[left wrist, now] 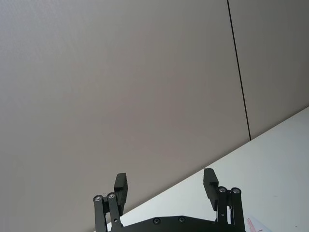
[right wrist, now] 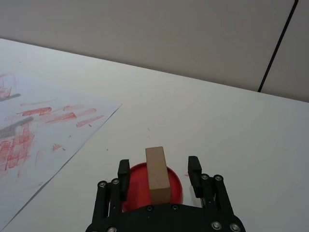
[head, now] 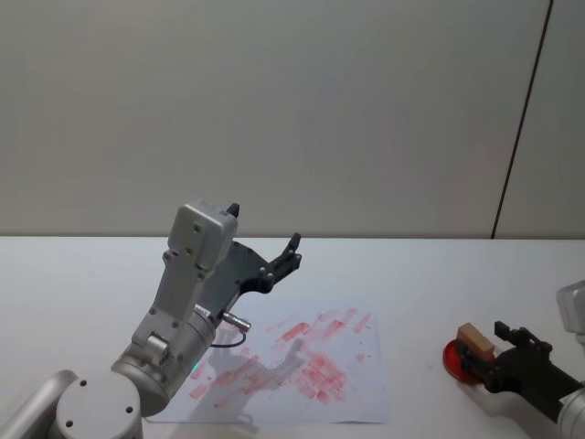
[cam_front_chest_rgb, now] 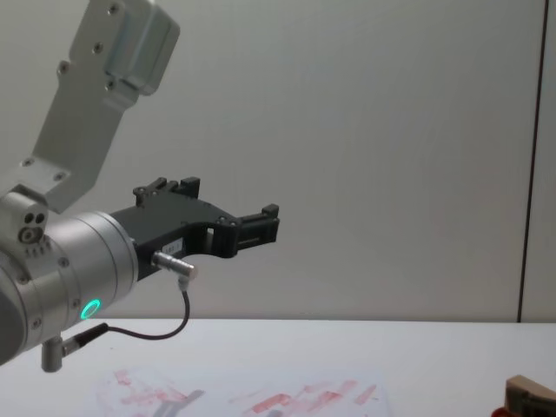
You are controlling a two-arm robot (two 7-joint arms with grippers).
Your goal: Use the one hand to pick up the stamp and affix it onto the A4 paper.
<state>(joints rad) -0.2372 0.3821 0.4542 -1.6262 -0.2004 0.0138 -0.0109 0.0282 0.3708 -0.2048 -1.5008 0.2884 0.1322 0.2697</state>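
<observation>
The right tool (right wrist: 159,164), spread, straddles the stamp (right wrist: 158,181) on a red pad (right wrist: 176,186); the left tool (left wrist: 165,178), spread, hovers over the paper (head: 366,384).

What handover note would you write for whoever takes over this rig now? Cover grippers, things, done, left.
Right gripper: open, fingers either side of the stamp, not touching it.
Left gripper: open, raised by the A4 paper, idle.
The stamp stands on the red ink pad, right of the paper.
Done: approach. Left: grasp, lift, press on paper.
</observation>
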